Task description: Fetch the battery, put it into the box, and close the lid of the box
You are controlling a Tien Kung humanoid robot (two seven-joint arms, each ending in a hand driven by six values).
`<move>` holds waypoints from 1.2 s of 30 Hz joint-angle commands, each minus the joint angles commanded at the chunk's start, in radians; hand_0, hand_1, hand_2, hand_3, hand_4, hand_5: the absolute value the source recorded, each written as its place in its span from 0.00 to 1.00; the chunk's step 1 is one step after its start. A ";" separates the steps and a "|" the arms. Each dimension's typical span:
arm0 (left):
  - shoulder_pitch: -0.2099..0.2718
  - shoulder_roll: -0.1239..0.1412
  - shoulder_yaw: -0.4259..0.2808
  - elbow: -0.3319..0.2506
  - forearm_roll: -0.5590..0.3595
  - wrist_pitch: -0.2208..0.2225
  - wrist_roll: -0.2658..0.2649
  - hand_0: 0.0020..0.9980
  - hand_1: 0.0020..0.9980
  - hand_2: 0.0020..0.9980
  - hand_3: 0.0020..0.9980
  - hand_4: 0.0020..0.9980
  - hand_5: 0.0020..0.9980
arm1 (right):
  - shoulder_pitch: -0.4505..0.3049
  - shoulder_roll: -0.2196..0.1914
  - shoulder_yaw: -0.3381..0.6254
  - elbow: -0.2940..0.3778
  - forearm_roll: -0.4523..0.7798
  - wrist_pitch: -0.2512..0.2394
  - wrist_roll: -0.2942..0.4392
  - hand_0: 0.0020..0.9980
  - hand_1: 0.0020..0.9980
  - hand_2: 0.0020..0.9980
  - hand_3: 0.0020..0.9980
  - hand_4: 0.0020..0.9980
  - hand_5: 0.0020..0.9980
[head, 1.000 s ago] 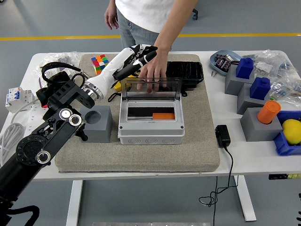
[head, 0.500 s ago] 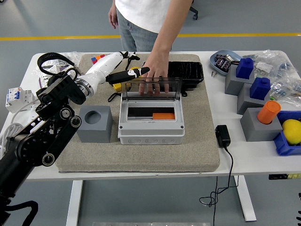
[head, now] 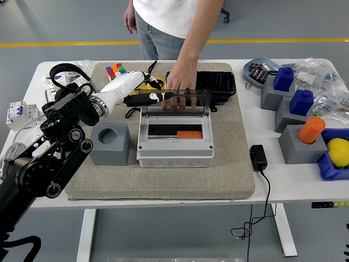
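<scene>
My left hand (head: pixel 143 96) sits at the top left corner of the raised clear lid (head: pixel 174 101), fingers (head: pixel 158 96) stretched out nearly flat along its upper edge and closed on nothing; whether they actually press the lid I cannot tell from up here. My right hand is out of view. A person's hand (head: pixel 180 87) reaches in from the far side and rests behind the same lid, fingertips showing through the clear panel. Below it the grey box (head: pixel 174 146) stands open on the mat (head: pixel 229 174), with an orange block (head: pixel 190 134) lying in its well; I take that to be the battery, already placed. So the step in hand looks like closing the lid. To do it well I would keep the fingers flat, push from the top edge so the lid swings toward me on its hinge, and go slowly while the person's hand is this close. The grey block (head: pixel 110 143) with the round hole stands just left of the box, clear of the lid's swing.
</scene>
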 joint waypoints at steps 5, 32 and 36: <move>0.011 0.011 0.013 -0.026 -0.016 -0.012 0.004 0.96 0.82 0.74 0.70 1.00 1.00 | -0.002 -0.001 -0.002 -0.001 0.001 0.001 -0.001 0.83 0.80 0.77 0.81 1.00 1.00; 0.024 0.060 0.050 -0.149 -0.061 -0.082 0.078 0.96 0.81 0.74 0.70 1.00 1.00 | -0.003 -0.002 -0.006 -0.001 0.006 0.000 -0.002 0.83 0.79 0.77 0.81 1.00 1.00; 0.024 0.064 0.053 -0.185 -0.071 -0.116 0.134 0.96 0.81 0.74 0.70 1.00 1.00 | -0.001 -0.003 -0.007 0.000 0.008 0.000 -0.002 0.83 0.79 0.77 0.81 1.00 1.00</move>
